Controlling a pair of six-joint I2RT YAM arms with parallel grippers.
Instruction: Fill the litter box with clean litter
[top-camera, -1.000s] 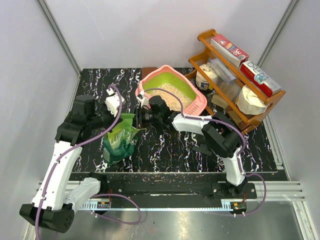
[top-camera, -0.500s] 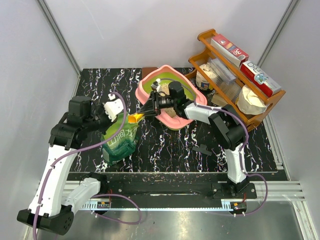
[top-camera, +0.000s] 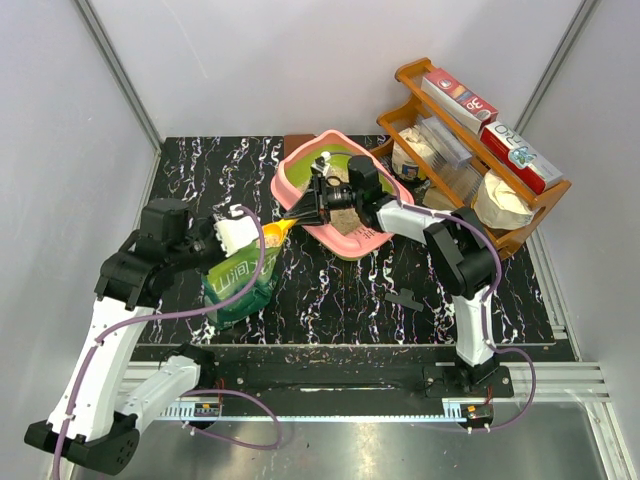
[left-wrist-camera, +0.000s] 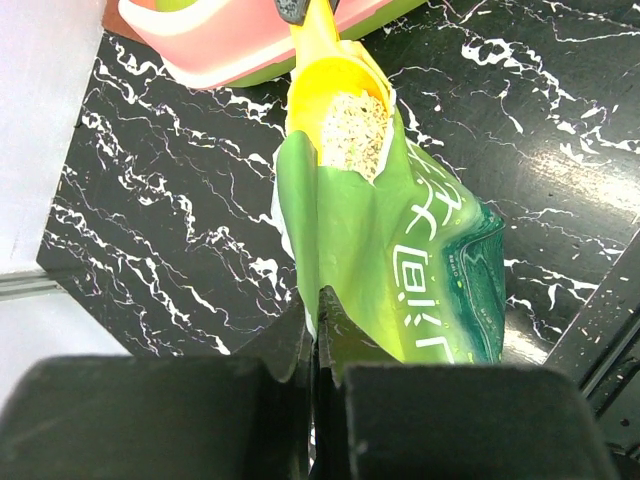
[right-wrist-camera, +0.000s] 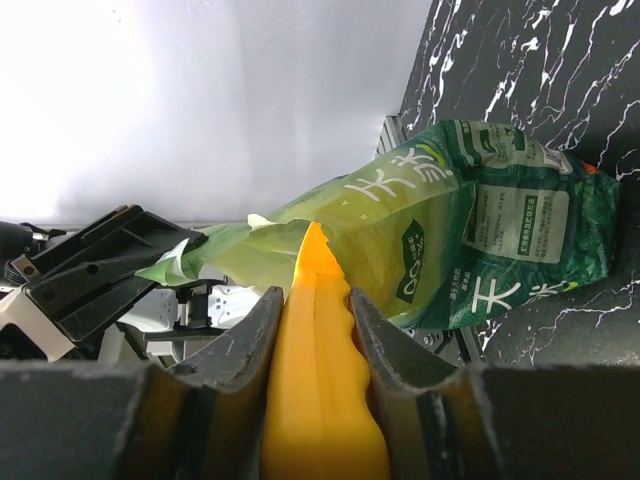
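Broadly, a black bench (top-camera: 340, 300) veined with white carries everything, with a brown wooden rack (top-camera: 408, 72) of boxes and bags at its far right. Just left of the rack, at the far centre, sits the litter box (top-camera: 345, 240), a rounded pink tray with lime-green inner walls. Its broad pink lip faces the near edge. Its long axis seems to run from far to near, but the right arm lies across the middle, so I cannot be sure. A row of small slots shows in the near-right lip, and a fairly wide beige stretch of the floor shows around the arm's links.

Near-left of the tray stands a green bag (left-wrist-camera: 400, 260) with white characters, its mouth turned toward the tray. The left hand (left-wrist-camera: 315, 320) is pinched fully closed on the bag's upper edge and hides the part below.

A yellow-orange scoop (left-wrist-camera: 325, 75) sits in the bag's mouth, its handle pointing toward the tray. The right hand (right-wrist-camera: 315, 310) is clamped partway closed on that handle. From the right wrist, the bowl is lost inside the bag.

The clean litter (left-wrist-camera: 355, 130), fine beige granules, lies heaped in the scoop.
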